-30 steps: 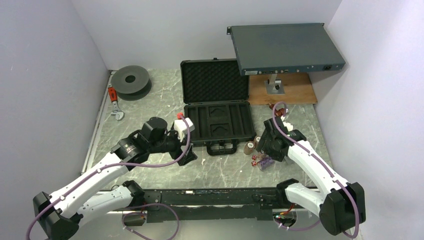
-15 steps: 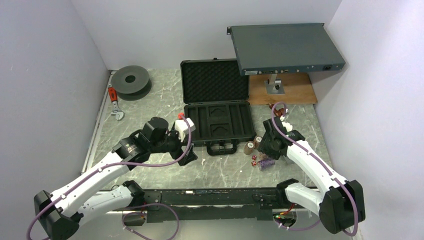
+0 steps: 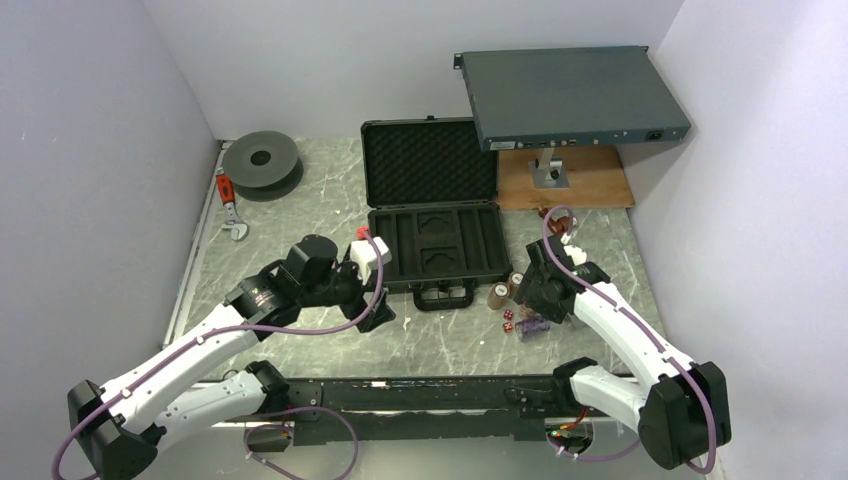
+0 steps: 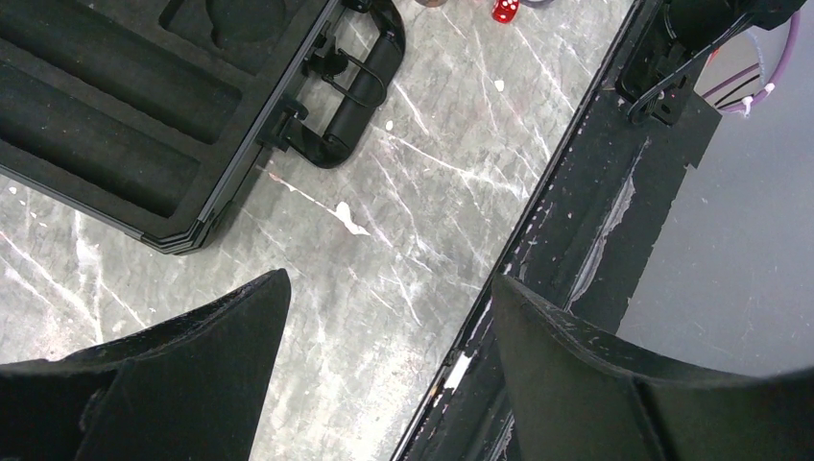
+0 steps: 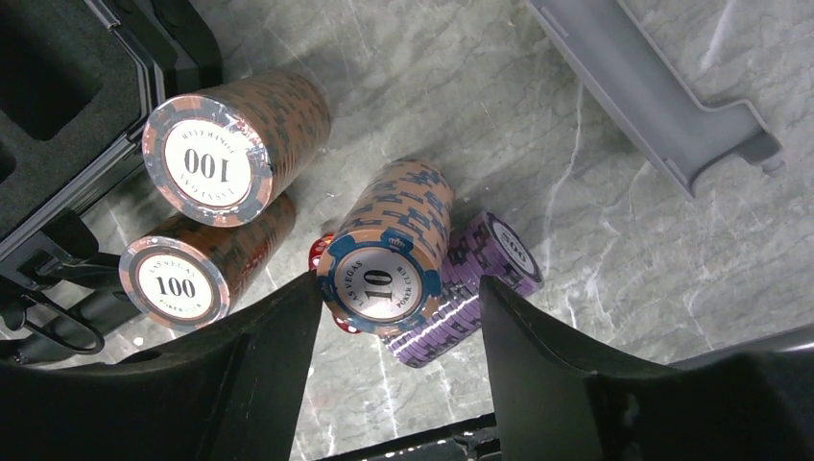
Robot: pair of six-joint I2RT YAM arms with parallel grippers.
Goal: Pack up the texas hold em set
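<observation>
The black briefcase (image 3: 435,250) lies open in the middle of the table, with its egg-crate foam lid (image 3: 430,160) raised behind the empty slotted tray. Its tray (image 4: 115,115) and handle (image 4: 355,86) show in the left wrist view. My left gripper (image 3: 378,315) (image 4: 391,288) is open and empty over bare table, left of the handle. My right gripper (image 5: 398,293) is open just above a brown chip stack marked 10 (image 5: 394,250), which stands beside a purple stack (image 5: 475,288). Two brown stacks marked 100 (image 5: 230,144) lie beside them. A red die (image 3: 508,318) lies by the chips.
A large grey metal rack box (image 3: 575,95) stands on a mount over a wooden board (image 3: 590,185) at the back right. A dark round spool (image 3: 262,158) and a red-handled tool (image 3: 228,195) lie at the back left. The black front rail (image 4: 595,240) runs along the near edge.
My right gripper has edged slightly toward the chip stacks. The left arm has hardly moved.
</observation>
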